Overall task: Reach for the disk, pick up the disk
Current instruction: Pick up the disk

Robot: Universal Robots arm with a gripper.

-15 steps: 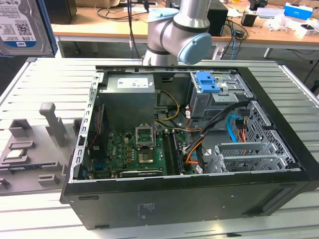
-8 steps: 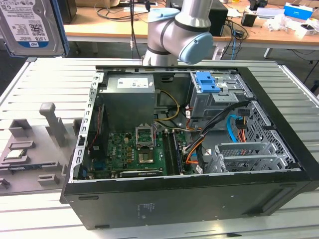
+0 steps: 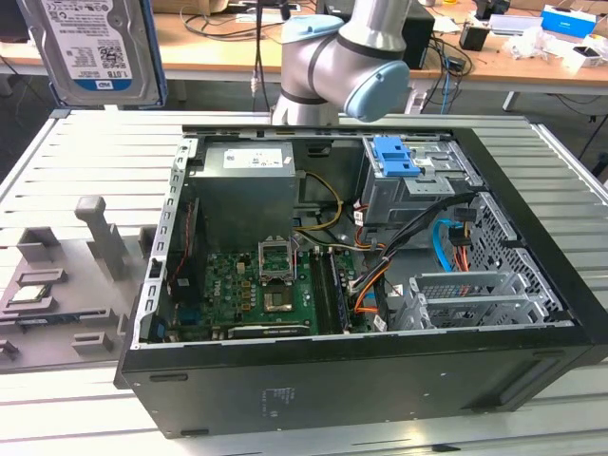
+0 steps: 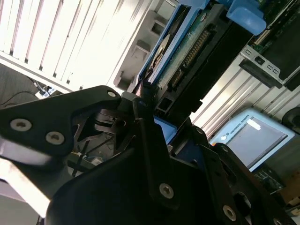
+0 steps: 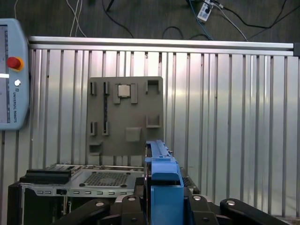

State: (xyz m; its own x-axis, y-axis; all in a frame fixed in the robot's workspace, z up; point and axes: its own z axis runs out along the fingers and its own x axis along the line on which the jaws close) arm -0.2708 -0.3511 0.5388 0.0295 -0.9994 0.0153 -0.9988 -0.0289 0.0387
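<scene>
Holding the disk point(image 3: 90, 52) well above the work surface, the gripper point(image 5: 164, 213) is clamped on it: in the first wrist view the drive's blue frame sits edge-on between the black finger links, and in the second wrist view one of the fingers point(image 4: 152, 145) lies against its side, with the connector edge close to the fingertips. The reach and the grasp look finished, and the pick-up seems done. In the exterior view the disk hangs at that view's upper left, label toward the camera, well apart from the open computer case point(image 3: 361, 380) and touching nothing beneath it. As I judge it, any further motion calls for a firm squeeze on the frame and a path that stays clear of the case walls and of the robot arm point(image 3: 332, 57) itself. The surface is a slatted aluminium table point(image 3: 95, 161). On it the case lies on its side, showing a green motherboard point(image 3: 256, 285), a grey power supply point(image 3: 247, 180), a ridged blue latch point(image 3: 394, 157) on the drive cage and loose cable bundles. Beside the case, toward the exterior view's left, a grey fixture plate point(image 3: 57, 285) carries a small square chip point(image 3: 31, 294). A teach pendant point(image 5: 11, 79) rests near the table's edge. Beyond the table stand wooden desks point(image 3: 228, 47) strewn with cables and boxes, and a power strip point(image 5: 205, 10) lies on the dark floor
</scene>
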